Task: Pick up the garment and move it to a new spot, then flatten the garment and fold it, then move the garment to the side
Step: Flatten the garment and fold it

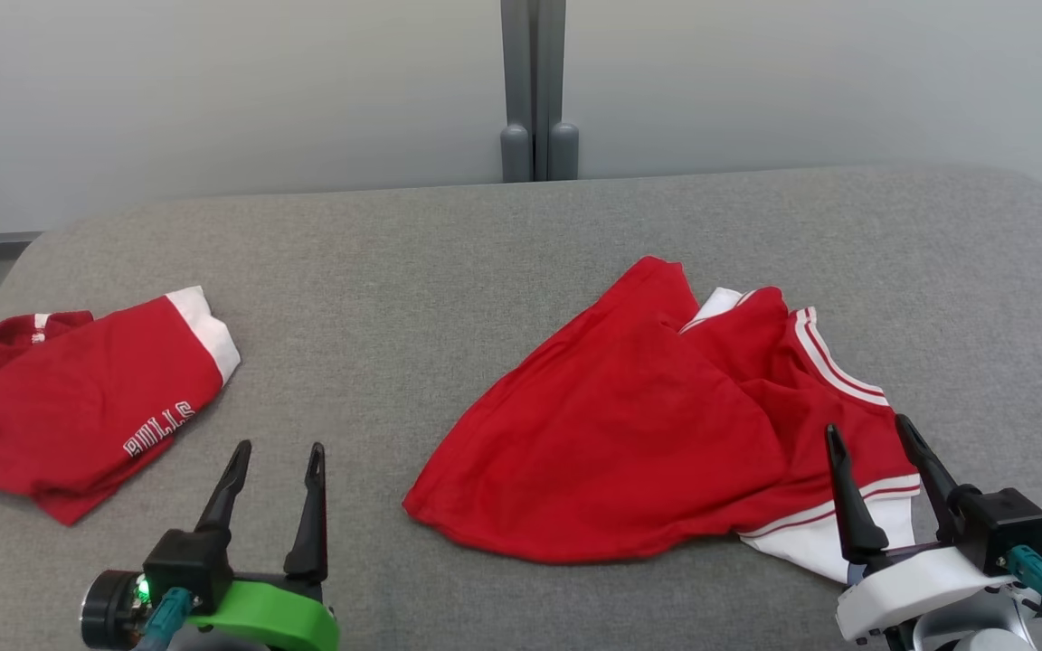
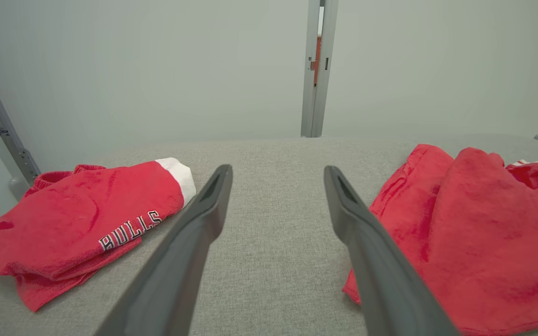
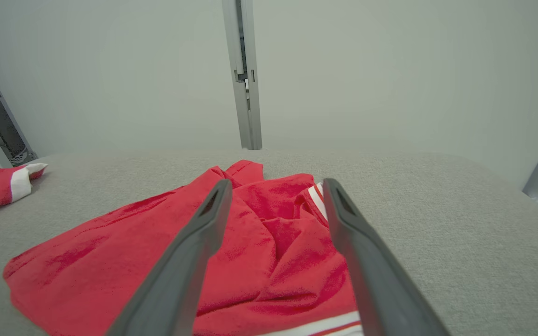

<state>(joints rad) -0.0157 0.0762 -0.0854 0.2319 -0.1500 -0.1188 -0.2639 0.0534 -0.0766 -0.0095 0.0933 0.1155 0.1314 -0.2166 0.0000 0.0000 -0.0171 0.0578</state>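
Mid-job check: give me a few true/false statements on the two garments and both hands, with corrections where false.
1. Two red garments lie on the grey surface: the BULLS garment and the loose garment. True.
2. The left hand grips the BULLS garment. False: it is open and empty, beside the garment.
3. The right hand is open, pointing at the loose garment. True.
4. The loose garment is folded flat. False: it lies rumpled and creased.
5. The BULLS garment lies on the robot's right. False: it is on the left.
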